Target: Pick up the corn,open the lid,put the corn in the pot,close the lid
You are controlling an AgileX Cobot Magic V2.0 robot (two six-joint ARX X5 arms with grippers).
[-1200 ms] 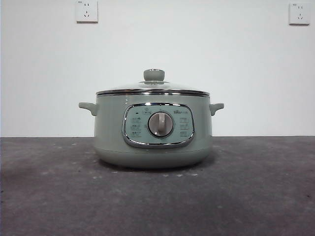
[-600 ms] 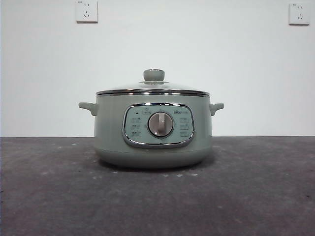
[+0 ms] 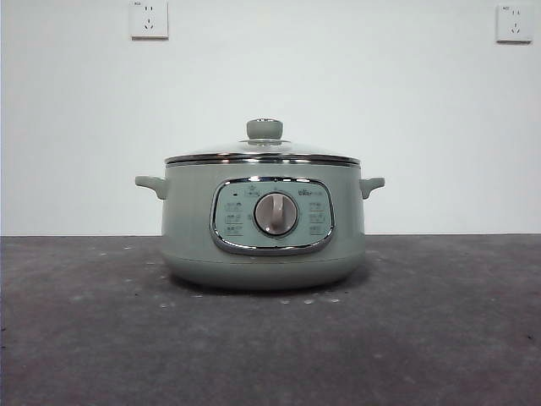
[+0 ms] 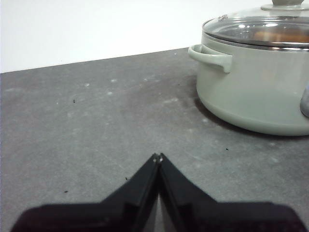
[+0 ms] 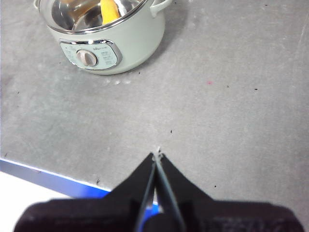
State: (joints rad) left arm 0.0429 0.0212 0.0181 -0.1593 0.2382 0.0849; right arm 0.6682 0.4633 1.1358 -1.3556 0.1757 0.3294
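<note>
The sage-green pot (image 3: 263, 224) stands in the middle of the dark grey table with the glass lid (image 3: 264, 150) resting on it. The corn (image 5: 110, 8) lies inside the pot and shows yellow through the glass; it shows as an orange blur in the left wrist view (image 4: 280, 35). My left gripper (image 4: 158, 156) is shut and empty, low over the table beside the pot (image 4: 256, 82). My right gripper (image 5: 156, 155) is shut and empty, high above the table's front edge, well away from the pot (image 5: 104, 41). No arm shows in the front view.
The table's blue front edge (image 5: 48, 180) runs close under my right gripper. A white wall with two sockets (image 3: 149, 19) stands behind the pot. Small crumbs and specks dot the table top (image 3: 439, 321).
</note>
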